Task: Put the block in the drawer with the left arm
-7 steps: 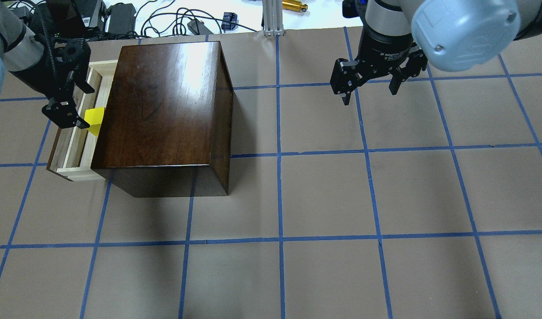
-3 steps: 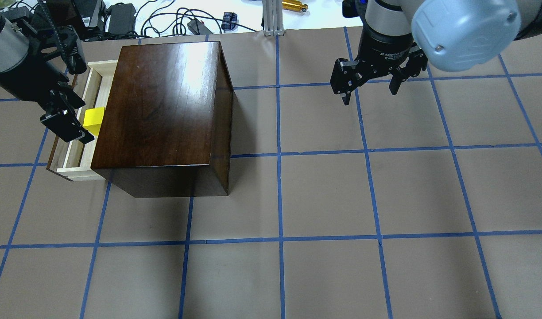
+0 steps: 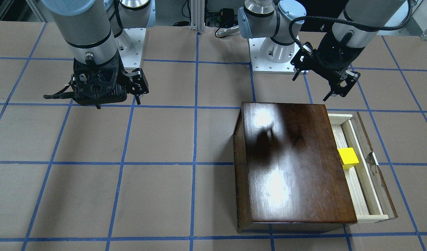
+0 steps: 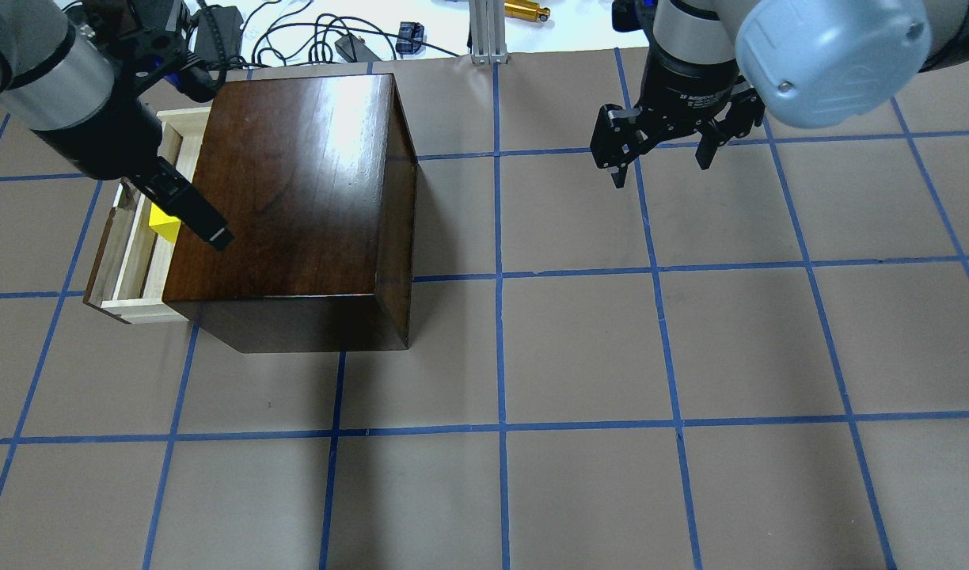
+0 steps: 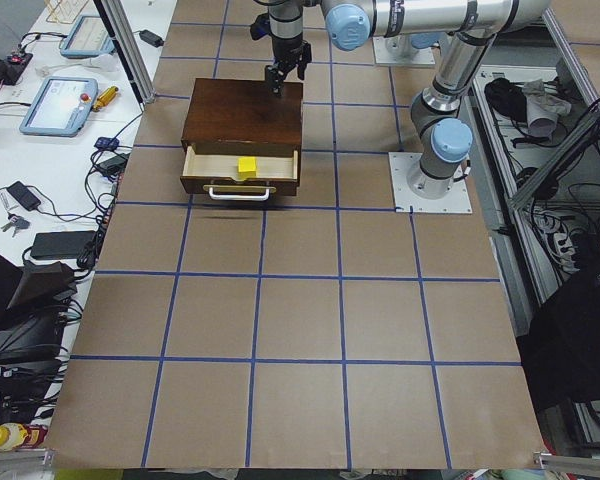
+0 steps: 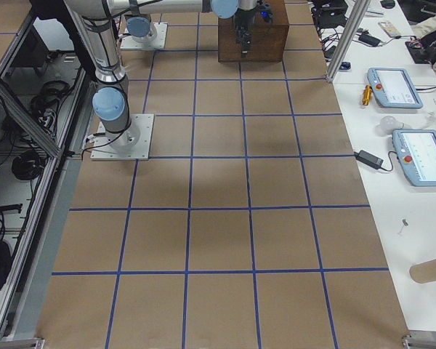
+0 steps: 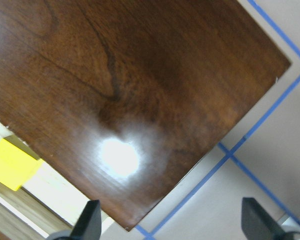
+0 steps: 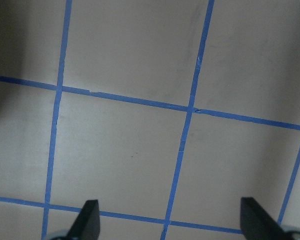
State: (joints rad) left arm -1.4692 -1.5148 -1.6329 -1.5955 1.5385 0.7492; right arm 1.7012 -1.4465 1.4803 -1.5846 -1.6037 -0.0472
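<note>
The yellow block (image 3: 348, 157) lies in the pulled-out drawer (image 3: 361, 188) of the dark wooden box (image 3: 293, 160), against the box's edge. It also shows in the overhead view (image 4: 165, 224), where one finger (image 4: 191, 212) partly covers it, and in the left wrist view (image 7: 12, 162). My left gripper (image 3: 312, 86) is open and empty, held well above the box's top, its fingers wide apart in the left wrist view (image 7: 172, 225). My right gripper (image 4: 660, 162) is open and empty above bare table far from the box.
The drawer (image 4: 128, 265) sticks out of the box's (image 4: 294, 182) left side, with a white handle (image 5: 238, 192) on its front panel. Cables and adaptors (image 4: 215, 32) and a metal post (image 4: 484, 32) lie beyond the far edge. Arm bases (image 3: 276, 52) stand on the robot's side.
My left gripper has risen from high above the drawer and moved right, over the box's top. The block stays in the drawer. The right arm has not moved.
</note>
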